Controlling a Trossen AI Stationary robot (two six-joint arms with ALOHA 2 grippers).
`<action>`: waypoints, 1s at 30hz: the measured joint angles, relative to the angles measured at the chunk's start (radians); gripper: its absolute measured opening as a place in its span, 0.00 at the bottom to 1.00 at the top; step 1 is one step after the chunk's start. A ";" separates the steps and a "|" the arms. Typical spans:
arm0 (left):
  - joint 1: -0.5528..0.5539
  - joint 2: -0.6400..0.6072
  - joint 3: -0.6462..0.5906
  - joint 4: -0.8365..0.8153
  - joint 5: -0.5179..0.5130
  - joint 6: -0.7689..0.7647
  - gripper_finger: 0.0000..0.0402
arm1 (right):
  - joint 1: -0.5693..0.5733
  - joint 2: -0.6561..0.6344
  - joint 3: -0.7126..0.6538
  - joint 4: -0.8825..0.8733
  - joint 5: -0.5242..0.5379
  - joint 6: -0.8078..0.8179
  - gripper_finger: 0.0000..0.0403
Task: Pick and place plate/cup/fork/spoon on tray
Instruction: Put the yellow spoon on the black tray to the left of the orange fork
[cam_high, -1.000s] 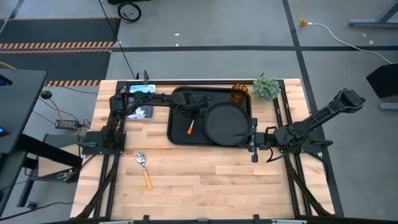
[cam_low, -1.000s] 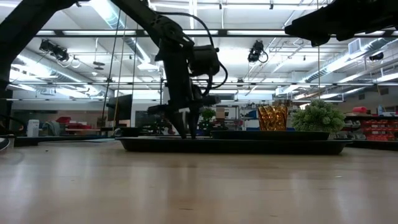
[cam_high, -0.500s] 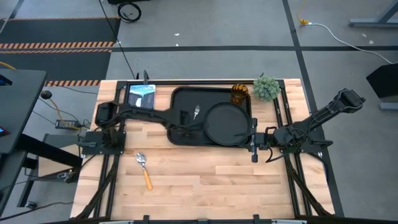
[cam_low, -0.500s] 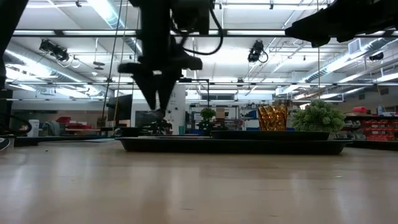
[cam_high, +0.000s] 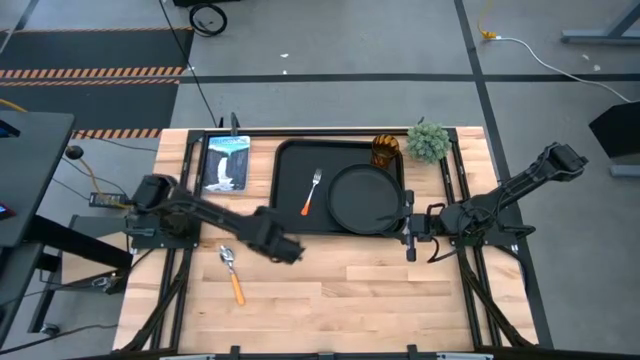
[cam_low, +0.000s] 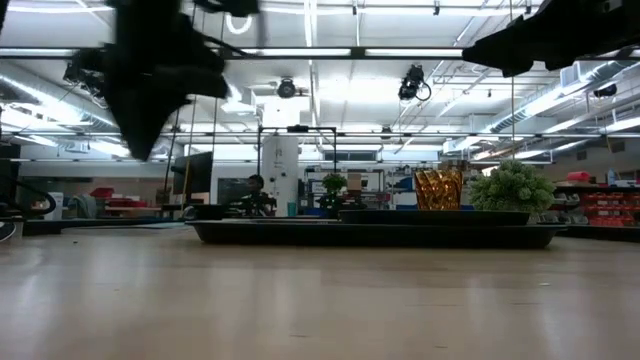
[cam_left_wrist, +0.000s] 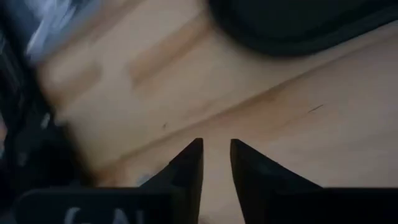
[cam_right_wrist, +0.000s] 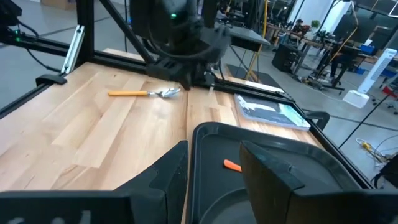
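The black tray (cam_high: 290, 215) lies at the table's far middle. On it lie the round black plate (cam_high: 365, 198) and the orange-handled fork (cam_high: 311, 192). The amber cup (cam_high: 386, 150) stands at the tray's far right corner. The orange-handled spoon (cam_high: 232, 272) lies on the bare wood at the near left. My left gripper (cam_high: 287, 251) hangs above the table just off the tray's near left corner, open by a narrow gap and empty (cam_left_wrist: 216, 155). My right gripper (cam_high: 408, 232) waits open at the tray's near right corner.
A small green plant (cam_high: 428, 140) stands right of the cup. A blue-and-white booklet (cam_high: 226, 160) lies left of the tray. Bare wood stretches along the near half of the table around the spoon. Black frame rails run along the table's left and right sides.
My left gripper has risen from the fork on the tray and swung toward the table's near left, off the tray and toward the spoon. The fork stays lying on the tray left of the plate.
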 joint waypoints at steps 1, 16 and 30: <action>-0.015 -0.018 -0.028 0.002 0.011 -0.051 0.20 | 0.000 0.000 0.000 0.007 0.000 0.000 0.37; -0.279 -0.143 -0.247 0.153 0.120 -0.638 0.24 | -0.001 -0.011 0.000 0.012 0.000 -0.012 0.37; -0.380 -0.142 -0.247 0.253 0.191 -0.885 0.54 | 0.002 -0.011 0.000 0.008 -0.058 0.010 0.37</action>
